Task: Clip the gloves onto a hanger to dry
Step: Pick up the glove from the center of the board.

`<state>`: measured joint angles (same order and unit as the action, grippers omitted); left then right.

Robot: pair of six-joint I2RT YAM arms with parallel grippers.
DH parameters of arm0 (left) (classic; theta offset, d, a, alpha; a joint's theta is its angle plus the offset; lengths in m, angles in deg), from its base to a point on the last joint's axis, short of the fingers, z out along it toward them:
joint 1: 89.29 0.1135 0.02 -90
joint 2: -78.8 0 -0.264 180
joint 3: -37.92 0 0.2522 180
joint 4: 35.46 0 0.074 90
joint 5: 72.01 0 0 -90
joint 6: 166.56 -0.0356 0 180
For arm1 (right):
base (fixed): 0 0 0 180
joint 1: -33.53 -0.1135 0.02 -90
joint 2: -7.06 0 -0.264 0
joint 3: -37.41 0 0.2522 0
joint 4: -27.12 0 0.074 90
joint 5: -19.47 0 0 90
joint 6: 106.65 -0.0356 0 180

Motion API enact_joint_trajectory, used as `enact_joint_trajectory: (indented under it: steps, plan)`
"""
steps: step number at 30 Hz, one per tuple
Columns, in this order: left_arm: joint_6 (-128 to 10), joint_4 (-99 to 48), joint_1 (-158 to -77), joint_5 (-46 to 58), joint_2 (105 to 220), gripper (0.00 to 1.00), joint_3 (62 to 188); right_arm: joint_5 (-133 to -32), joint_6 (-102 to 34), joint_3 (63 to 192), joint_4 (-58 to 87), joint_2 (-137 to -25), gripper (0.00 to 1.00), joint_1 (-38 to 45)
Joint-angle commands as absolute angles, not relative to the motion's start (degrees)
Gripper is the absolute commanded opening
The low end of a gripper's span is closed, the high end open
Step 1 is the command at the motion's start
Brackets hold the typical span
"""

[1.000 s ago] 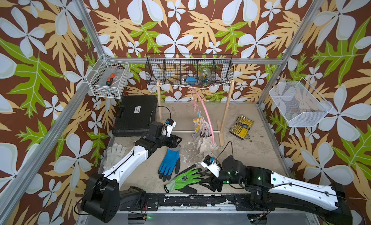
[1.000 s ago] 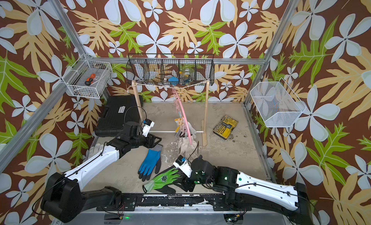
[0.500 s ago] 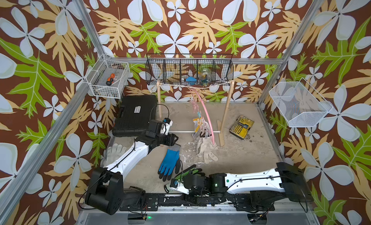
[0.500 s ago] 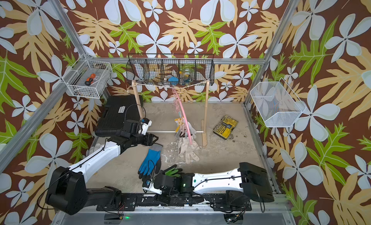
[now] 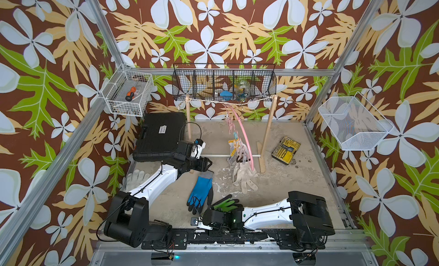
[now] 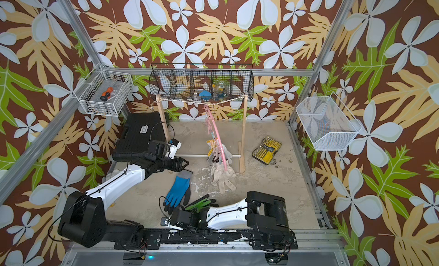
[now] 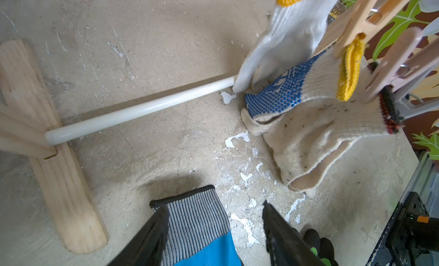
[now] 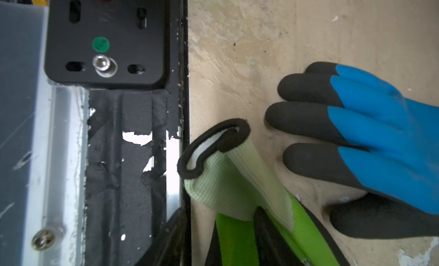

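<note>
The blue glove [image 5: 199, 190] lies flat on the counter [image 5: 285, 181], its long axis running front to back: grey cuff toward the wooden rack [image 5: 267, 134], black fingertips toward the front rail [image 8: 133, 134]. My left arm reaches low toward it. My left fingers [image 7: 154, 234] are spread, hovering over that cuff and holding nothing. My right arm lies folded along the rail. My right fingers [image 8: 263, 231] straddle the green glove [image 8: 237, 181] behind its cuff, beside the blue fingertips.

hanger [image 5: 246, 139] on rack [image 5: 267, 125] mid-back, case [image 5: 161, 134] left, bit box [image 5: 286, 149] right, loose gloves [image 5: 200, 189] in front
</note>
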<state>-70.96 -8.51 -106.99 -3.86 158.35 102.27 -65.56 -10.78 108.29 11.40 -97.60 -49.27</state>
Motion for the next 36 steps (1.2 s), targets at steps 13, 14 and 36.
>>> enact_joint_trajectory:
  steps: [13,14,36]
  plan:
    - [-72.08,-8.60,-106.74,-6.71,160.24,0.65,102.71,-63.57,-9.29,110.09,13.37,-101.33,0.07,-48.38]
    - [-72.07,-8.65,-106.75,-6.63,160.23,0.65,102.71,-63.81,-9.63,109.90,13.36,-100.38,0.03,-48.38]
    - [-67.14,-21.43,-107.21,-15.66,158.87,0.64,102.42,-54.10,-42.49,89.38,-14.30,-40.57,0.00,-25.45]
